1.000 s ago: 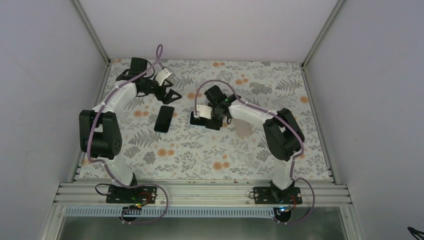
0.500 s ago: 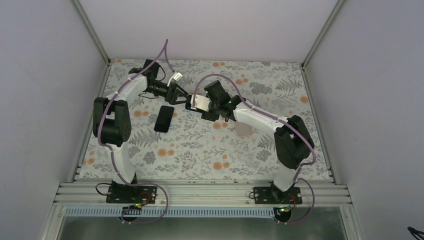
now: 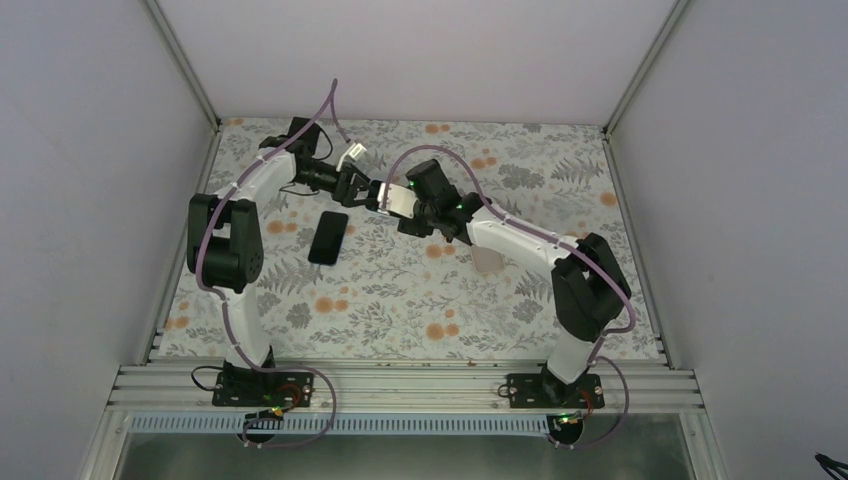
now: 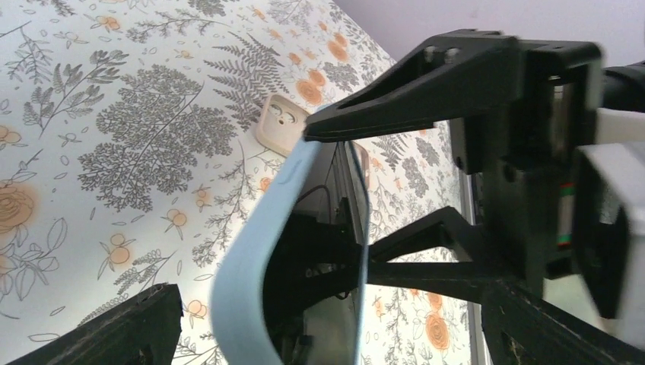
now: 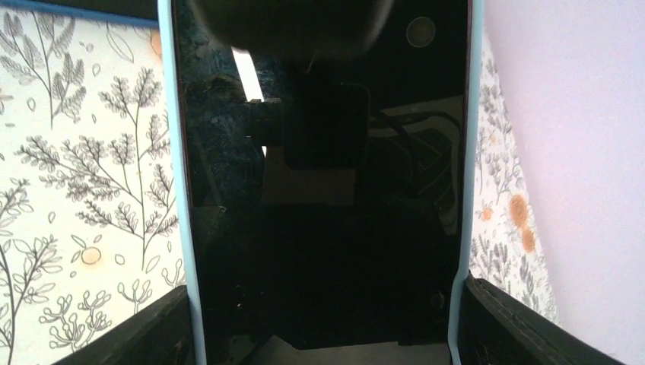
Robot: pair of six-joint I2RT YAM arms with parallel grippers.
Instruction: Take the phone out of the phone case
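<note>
From above, the two arms have just met over the rear middle of the floral-printed tabletop (image 3: 420, 310). The left gripper (image 3: 363, 187) stands nose to nose with the right gripper (image 3: 386, 202), where a second before the left one hung a little further back on its own side and the right one sat low at the cloth. What lies between them is too dark to pick out here, and another flat black handset (image 3: 328, 237) lies on the cloth below the left jaws, untouched. In the left wrist view the pale blue rubbery case (image 4: 255, 258) reaches edge-on into the gap between the left jaws, which stand wide and touch nothing, while the right jaws clamp it across its width from beyond. In the right wrist view the black glass-fronted phone (image 5: 319, 228) fills the space between the right jaws, its blue rim against both fingers, seated in its case. I judge this a handover pose, with the left jaws placed to close on the free end, so removal has not begun
</note>
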